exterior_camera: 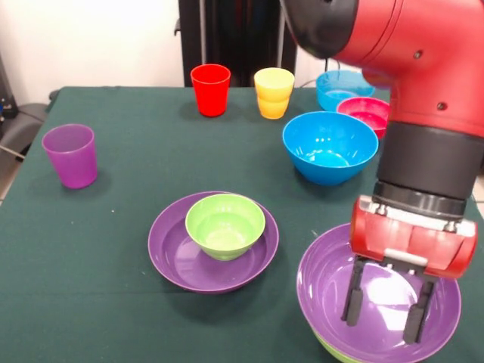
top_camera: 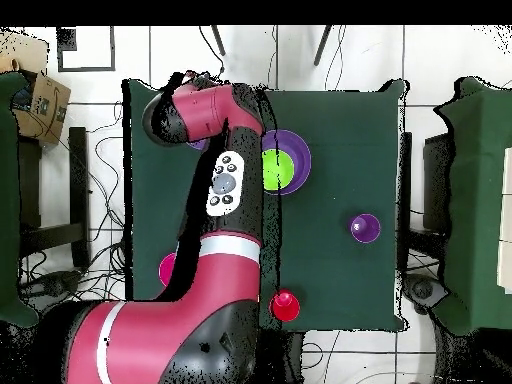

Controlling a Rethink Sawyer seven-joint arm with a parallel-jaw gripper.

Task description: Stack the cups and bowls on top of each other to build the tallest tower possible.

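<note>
Gripper (exterior_camera: 384, 310) hangs with fingers spread apart above a large purple bowl (exterior_camera: 333, 281), which sits on a lime green bowl (exterior_camera: 330, 349) at the table's (exterior_camera: 113, 242) near right corner in the front view. Second purple bowl (exterior_camera: 178, 261) holds a small green bowl (exterior_camera: 225, 224). The blue bowl (exterior_camera: 330, 147), the red cup (exterior_camera: 210, 89), the yellow cup (exterior_camera: 274, 92) and the purple cup (exterior_camera: 70, 155) stand apart.

Table (exterior_camera: 113, 249): is being covered by matt dark green cloth.
Bowls (exterior_camera: 330, 146): glossy, smooth plastic is being shown, highlights glinting.
Purple cup (exterior_camera: 70, 155): translucent plastic, at 9 o'clock.
Arm shell (exterior_camera: 423, 53): glossy red plastic.
Gripper (exterior_camera: 386, 302): matt black fingers.
</note>
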